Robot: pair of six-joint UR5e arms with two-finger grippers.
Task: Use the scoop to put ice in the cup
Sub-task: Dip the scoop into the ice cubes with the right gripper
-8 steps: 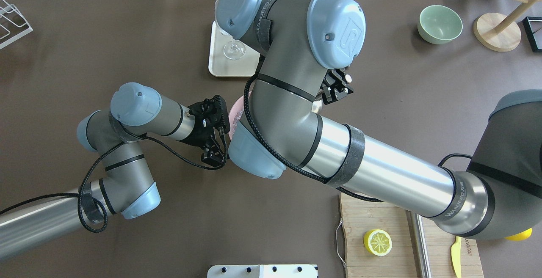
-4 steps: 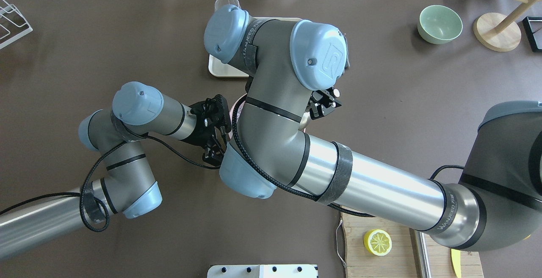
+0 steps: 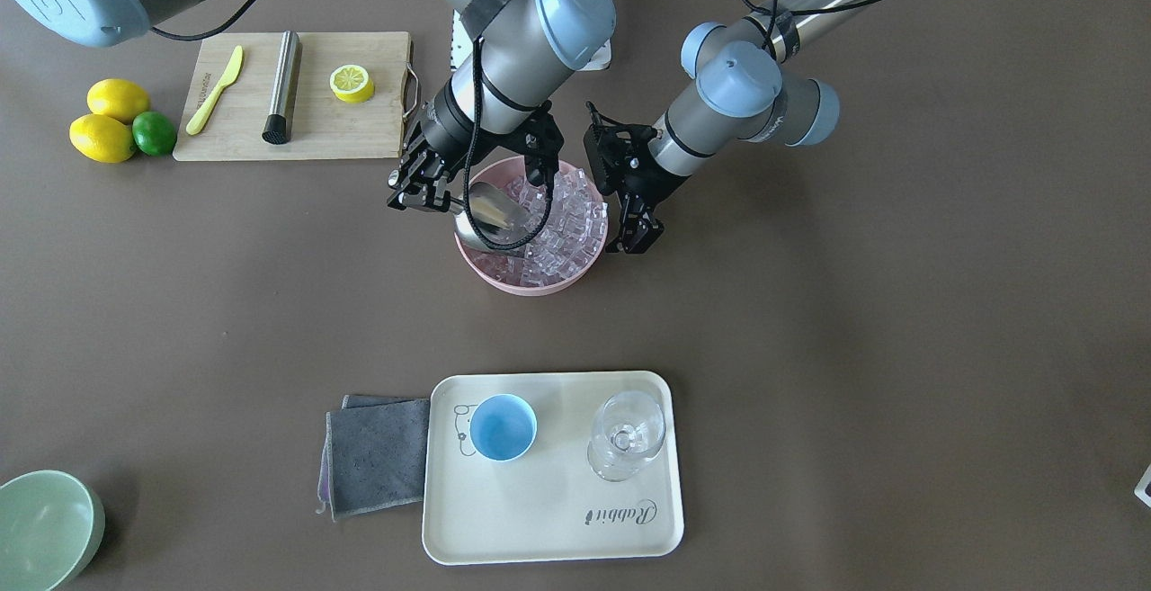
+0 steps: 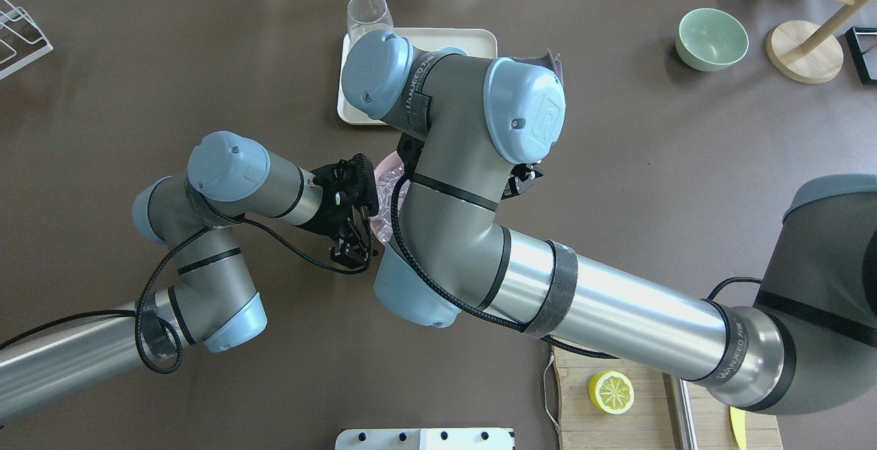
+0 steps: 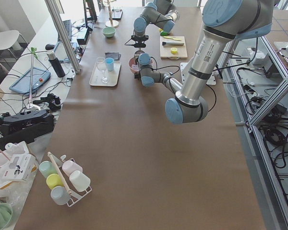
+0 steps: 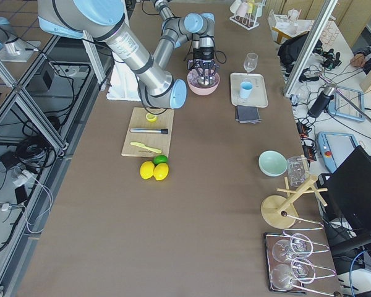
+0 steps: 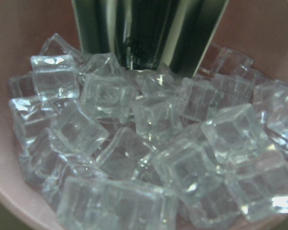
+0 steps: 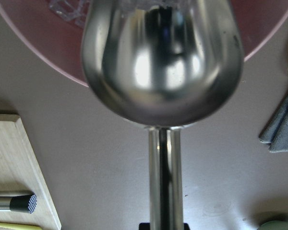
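Observation:
My right gripper (image 3: 423, 195) is shut on the handle of the steel scoop (image 3: 490, 209). It holds the scoop tilted over the pink bowl (image 3: 530, 283), with the trough's front edge among the ice (image 3: 566, 222). The right wrist view shows the scoop's hollow inside. The left wrist view shows its lip (image 7: 149, 33) resting on the cubes (image 7: 144, 143). My left gripper (image 3: 634, 240) is open at the bowl's rim, on the side opposite the scoop. The light-blue cup (image 3: 503, 426) stands empty on the cream tray (image 3: 548, 519), far from both grippers.
A clear stemmed glass (image 3: 625, 434) stands on the tray beside the cup. A grey cloth (image 3: 378, 452) lies next to the tray. A cutting board (image 3: 351, 137) holds a steel rod, a lemon half and a yellow knife. A pale green bowl (image 3: 40, 528) sits in a corner.
My right arm has moved down a little, with the scoop still over the pink bowl. My left arm has shifted slightly to the right.

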